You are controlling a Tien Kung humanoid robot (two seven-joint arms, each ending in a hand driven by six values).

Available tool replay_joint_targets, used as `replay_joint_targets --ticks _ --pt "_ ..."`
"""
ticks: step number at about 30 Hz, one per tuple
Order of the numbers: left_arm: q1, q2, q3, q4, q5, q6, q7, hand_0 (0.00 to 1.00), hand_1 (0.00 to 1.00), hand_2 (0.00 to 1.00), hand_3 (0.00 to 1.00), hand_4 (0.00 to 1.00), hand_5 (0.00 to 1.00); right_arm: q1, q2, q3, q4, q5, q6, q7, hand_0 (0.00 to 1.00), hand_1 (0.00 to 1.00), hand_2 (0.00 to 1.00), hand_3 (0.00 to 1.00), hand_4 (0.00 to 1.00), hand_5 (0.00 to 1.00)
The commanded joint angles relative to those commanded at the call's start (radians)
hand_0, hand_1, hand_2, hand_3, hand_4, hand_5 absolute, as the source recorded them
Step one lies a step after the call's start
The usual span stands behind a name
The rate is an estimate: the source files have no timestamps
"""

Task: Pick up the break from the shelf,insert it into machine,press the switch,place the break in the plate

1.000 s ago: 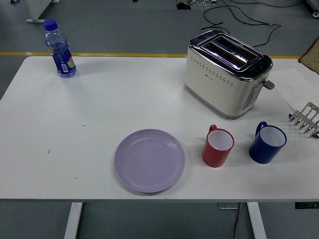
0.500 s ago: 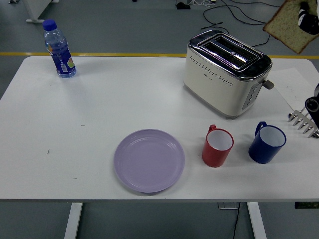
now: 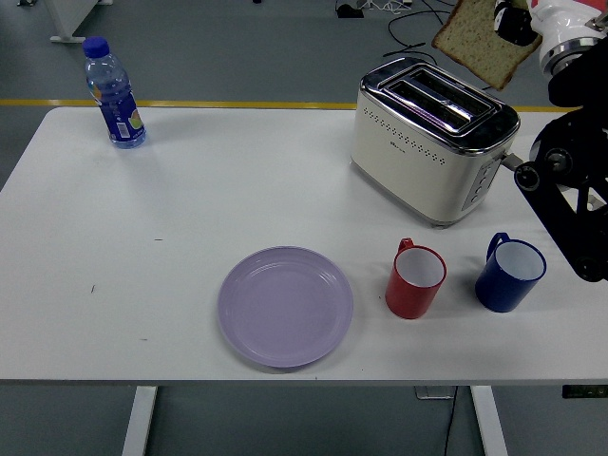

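I've got the bread (image 3: 484,42) in my right hand (image 3: 518,21), pinched at its upper right corner, and over the last second it has travelled a good way: from barely peeking in at the right edge, to high on the right, and now up and left until it hangs tilted just above and behind the toaster (image 3: 432,147). My right arm has swung in with it and now covers the rack on the right of the surface (image 3: 171,209), which I can no longer see. So I judge the pickup done and the carry nearly over; the insert is the step in hand. The slice is still clear of the slots, apart from the toaster's top, and it sits at a slant, so I'd expect to need it squared with a slot and brought down and slightly nearer before letting go. The lever on the toaster's right end is up and untouched, I think. The plate (image 3: 285,306) lies empty near the front edge, with the red cup (image 3: 415,278) and blue cup (image 3: 510,273) to its right, and the bottle (image 3: 113,93) well apart at the far left. My left arm isn't in view.
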Motion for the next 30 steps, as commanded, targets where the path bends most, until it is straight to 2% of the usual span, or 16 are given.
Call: replay_joint_targets --ticks 6,11,13,21,30 --pt "0.0 0.0 0.005 0.0 -0.003 0.0 0.001 0.655 0.585 0.589 0.599 0.33 0.942 0.023 0.066 -0.021 -0.087 0.005 -0.02 -0.005 0.33 0.368 0.433 0.52 0.343 0.002" --pt "-0.002 0.0 0.008 0.0 -0.005 0.001 0.001 0.655 0.586 0.588 0.599 0.33 0.94 0.026 0.099 -0.036 -0.146 0.009 -0.038 0.0 0.329 0.368 0.433 0.521 0.341 0.002" --pt "-0.002 0.0 0.009 0.0 -0.005 0.001 0.001 0.655 0.587 0.588 0.6 0.331 0.938 0.027 0.103 -0.04 -0.155 0.01 -0.041 0.002 0.331 0.368 0.433 0.52 0.342 0.002" --pt "-0.002 -0.002 0.01 0.0 -0.007 0.001 0.001 0.656 0.586 0.588 0.599 0.331 0.94 0.029 0.126 -0.072 -0.248 0.003 -0.102 0.044 0.321 0.364 0.432 0.519 0.343 0.002" --pt "-0.003 -0.004 0.012 0.0 -0.008 0.001 0.0 0.656 0.587 0.587 0.599 0.33 0.938 0.044 0.134 -0.078 -0.284 -0.021 -0.126 0.057 0.323 0.364 0.43 0.519 0.345 0.002"
